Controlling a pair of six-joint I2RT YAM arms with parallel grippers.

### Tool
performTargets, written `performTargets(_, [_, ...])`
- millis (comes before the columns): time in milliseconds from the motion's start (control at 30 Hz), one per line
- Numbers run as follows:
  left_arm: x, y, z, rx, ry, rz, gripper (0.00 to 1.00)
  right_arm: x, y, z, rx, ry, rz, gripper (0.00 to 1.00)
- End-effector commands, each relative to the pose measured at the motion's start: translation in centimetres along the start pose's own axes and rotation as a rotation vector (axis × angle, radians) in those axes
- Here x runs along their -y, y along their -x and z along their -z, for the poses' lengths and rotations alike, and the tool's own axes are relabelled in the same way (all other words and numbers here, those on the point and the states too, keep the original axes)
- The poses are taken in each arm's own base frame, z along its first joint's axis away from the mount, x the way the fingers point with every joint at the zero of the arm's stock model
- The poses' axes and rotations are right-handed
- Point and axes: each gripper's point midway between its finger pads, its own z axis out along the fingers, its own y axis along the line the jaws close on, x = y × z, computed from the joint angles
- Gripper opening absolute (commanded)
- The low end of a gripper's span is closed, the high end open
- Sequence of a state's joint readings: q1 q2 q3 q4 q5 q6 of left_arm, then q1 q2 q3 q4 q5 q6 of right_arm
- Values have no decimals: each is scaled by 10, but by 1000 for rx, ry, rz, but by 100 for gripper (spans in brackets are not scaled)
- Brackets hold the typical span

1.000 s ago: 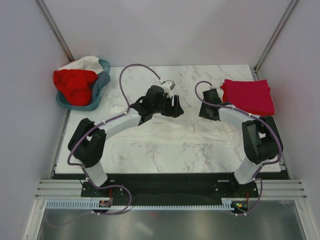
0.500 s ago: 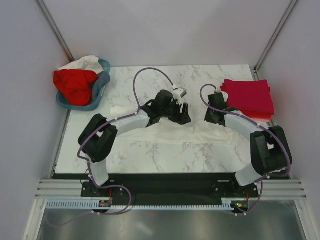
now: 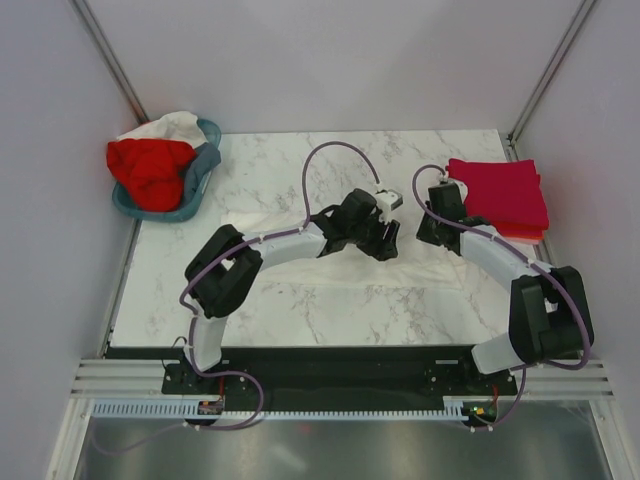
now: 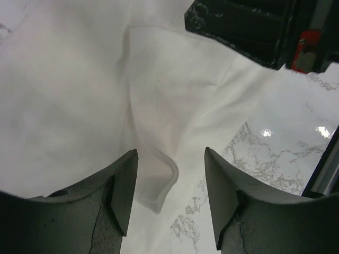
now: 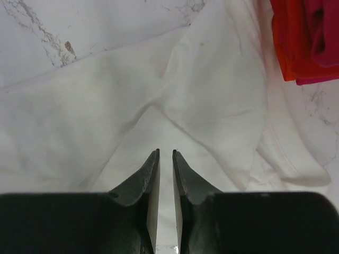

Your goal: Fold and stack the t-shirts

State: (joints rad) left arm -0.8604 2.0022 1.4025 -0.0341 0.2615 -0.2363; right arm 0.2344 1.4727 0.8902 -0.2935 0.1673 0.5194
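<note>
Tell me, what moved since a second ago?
The left gripper slid right across the white shirt, jaws open. The right gripper shifted slightly right, toward the stack. Nothing was visibly grabbed or dropped. The basket and the stack stayed put.

The marble tabletop carries a white t-shirt spread across its middle, folded crimson and orange shirts far right, a teal basket far left.
</note>
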Motion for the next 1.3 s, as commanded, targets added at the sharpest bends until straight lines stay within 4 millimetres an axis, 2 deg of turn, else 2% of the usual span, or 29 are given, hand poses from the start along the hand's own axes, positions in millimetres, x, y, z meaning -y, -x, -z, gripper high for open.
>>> performTargets(0, [-8,-1,-1,-29,57,-71,61,-1,11,10,36,33,-17,23])
performTargets(33, [-9,-3,-1,-38,68,-68,61,0,12,11,38,33,-22,28])
performTargets(167, [-14,-13,0,-67,103,-58,59,2,15,15,57,40,-46,30])
performTargets(200, [-13,-17,1,-76,94,-56,55,3,16,15,63,44,-53,31])
performTargets(233, [-10,-19,2,-82,82,-60,42,3,16,15,61,46,-57,31])
performTargets(267, [-4,-18,4,-80,53,-62,38,4,16,15,62,47,-62,31])
performTargets(400, [11,-32,12,-105,5,-109,28,5,18,17,68,56,-73,31])
performTargets(467, [21,-32,16,-97,-33,-125,27,2,16,15,55,70,-74,32])
performTargets(600, [30,-51,26,-127,-101,-124,21,-6,13,8,34,106,-83,44])
performTargets(633, [32,-54,28,-134,-111,-125,20,-8,14,7,30,117,-85,53])
performTargets(700, [34,-65,32,-157,-131,-118,25,-15,14,3,14,140,-78,59])
performTargets(767, [36,-65,36,-144,-140,-122,31,-15,12,-3,-7,134,-72,61])
performTargets(800, [36,-72,37,-151,-148,-119,39,-18,13,-3,-9,141,-70,61])
performTargets(933, [44,-70,41,-132,-187,-117,51,-21,12,-5,-13,147,-56,61])
performTargets(1033, [54,-70,42,-131,-248,-109,53,-28,6,-2,-41,184,-36,61])
performTargets(1200, [64,-65,45,-120,-298,-102,54,-19,-10,-4,-74,167,-31,61])
performTargets(1267, [60,-52,45,-72,-267,-92,54,-16,-9,0,-57,154,-34,61])
